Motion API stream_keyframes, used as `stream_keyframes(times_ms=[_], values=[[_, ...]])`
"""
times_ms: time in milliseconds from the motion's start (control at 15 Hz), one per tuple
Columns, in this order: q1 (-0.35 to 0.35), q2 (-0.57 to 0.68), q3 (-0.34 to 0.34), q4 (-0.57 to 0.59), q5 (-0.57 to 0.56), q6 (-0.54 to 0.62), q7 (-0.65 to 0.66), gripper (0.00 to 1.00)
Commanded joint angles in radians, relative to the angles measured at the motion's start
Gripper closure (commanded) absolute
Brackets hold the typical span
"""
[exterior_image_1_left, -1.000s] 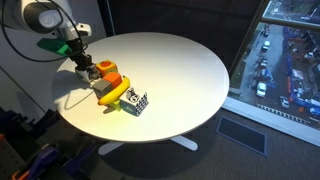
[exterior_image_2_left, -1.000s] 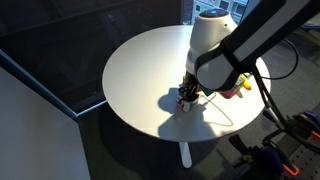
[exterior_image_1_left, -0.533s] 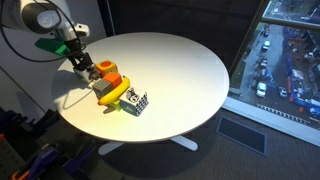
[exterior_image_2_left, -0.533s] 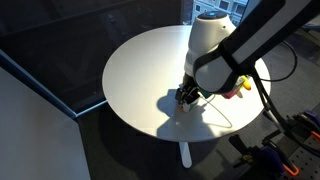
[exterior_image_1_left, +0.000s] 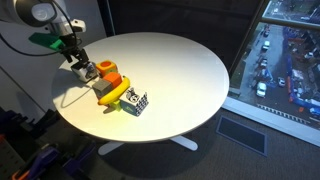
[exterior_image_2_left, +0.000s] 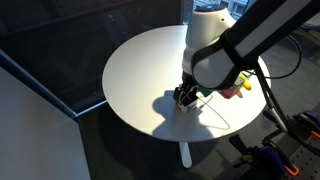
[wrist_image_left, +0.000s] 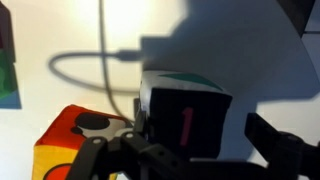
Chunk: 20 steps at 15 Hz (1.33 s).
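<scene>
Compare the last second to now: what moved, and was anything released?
The gripper rose slightly and drew back from the orange block; its jaws are now open with nothing held. The block, yellow piece and patterned cube stayed put on the table.

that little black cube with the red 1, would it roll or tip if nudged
The black cube shows flat, squared faces, so it would probably slide rather than roll. It looks as wide as tall, so tipping seems unlikely. The orange and yellow block close beside it might get bumped.
</scene>
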Motion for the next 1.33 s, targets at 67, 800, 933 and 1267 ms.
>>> stream_keyframes(times_ms=[67, 800, 933, 1267], values=[[0.005, -0.084, -0.016, -0.013, -0.01, -0.073, 0.027, 0.0], [0.001, -0.139, -0.1, 0.003, -0.057, -0.084, 0.129, 0.0], [-0.004, -0.131, -0.12, 0.011, -0.066, -0.097, 0.149, 0.0], [-0.023, -0.102, -0.148, 0.036, -0.078, -0.11, 0.145, 0.0]])
